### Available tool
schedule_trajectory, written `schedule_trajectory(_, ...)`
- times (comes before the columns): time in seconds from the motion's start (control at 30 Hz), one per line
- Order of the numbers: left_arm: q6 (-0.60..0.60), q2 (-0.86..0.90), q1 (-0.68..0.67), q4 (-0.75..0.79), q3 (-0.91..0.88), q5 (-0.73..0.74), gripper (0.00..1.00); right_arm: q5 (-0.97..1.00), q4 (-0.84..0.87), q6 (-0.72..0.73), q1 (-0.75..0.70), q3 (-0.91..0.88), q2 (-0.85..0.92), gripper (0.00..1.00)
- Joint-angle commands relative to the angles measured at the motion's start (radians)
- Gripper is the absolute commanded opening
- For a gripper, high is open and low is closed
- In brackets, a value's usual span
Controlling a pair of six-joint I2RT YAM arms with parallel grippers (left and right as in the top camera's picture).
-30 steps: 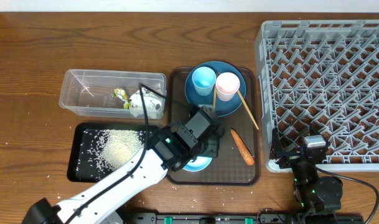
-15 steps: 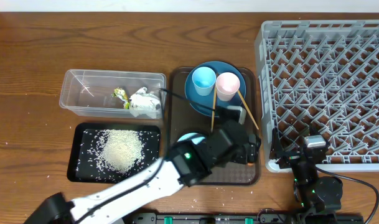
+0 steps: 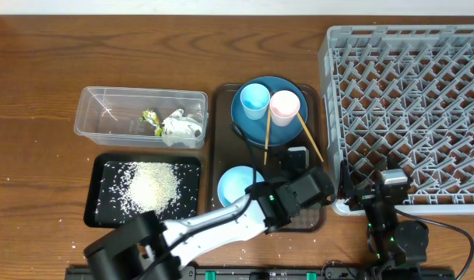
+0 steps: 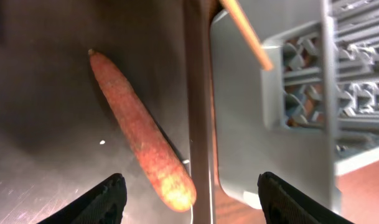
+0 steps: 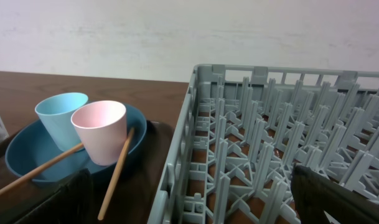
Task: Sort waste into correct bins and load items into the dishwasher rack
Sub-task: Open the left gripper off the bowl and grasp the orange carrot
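My left gripper (image 3: 299,165) is open over the right side of the brown tray. In the left wrist view the orange carrot (image 4: 139,130) lies flat between the open fingers (image 4: 198,199), untouched. The arm hides the carrot from overhead. The pale blue bowl (image 3: 238,185) sits on the tray. The dark blue plate (image 3: 269,128) holds the light blue cup (image 3: 254,99), the pink cup (image 3: 284,106) and two chopsticks (image 3: 266,138). My right gripper (image 3: 384,180) is open and empty at the grey rack's (image 3: 408,109) front left corner. The clear tub (image 3: 112,117) holds crumpled paper (image 3: 180,127) and the wrapper (image 3: 150,119).
The black tray (image 3: 104,214) holds a heap of rice (image 3: 151,185). The brown serving tray's (image 3: 221,140) raised right rim (image 4: 198,93) runs beside the carrot, with the rack's corner (image 4: 270,93) just beyond. Both cups (image 5: 102,130) show in the right wrist view.
My left arm has swung right, from over the pale blue bowl to the carrot at the tray's right side. The bowl is now uncovered. The right arm has not moved.
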Motion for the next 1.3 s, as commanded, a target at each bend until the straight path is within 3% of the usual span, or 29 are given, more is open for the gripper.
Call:
schedule_trajectory(0.0,-0.023,0.052,0.0,0.024,0.016,-0.034,0.69,0.0,-0.004,-0.008,-0.006,-0.002,-0.005,0.99)
schedule_trajectory(0.9,-0.014,0.165,-0.005,-0.02,0.016,-0.093,0.67,0.0,-0.004,-0.008,-0.006,-0.002,-0.005,0.99)
schedule_trajectory(1.27,-0.006,0.079,-0.003,-0.22,0.017,-0.094,0.63,0.0,-0.004,-0.008,-0.006,-0.002,-0.005,0.99)
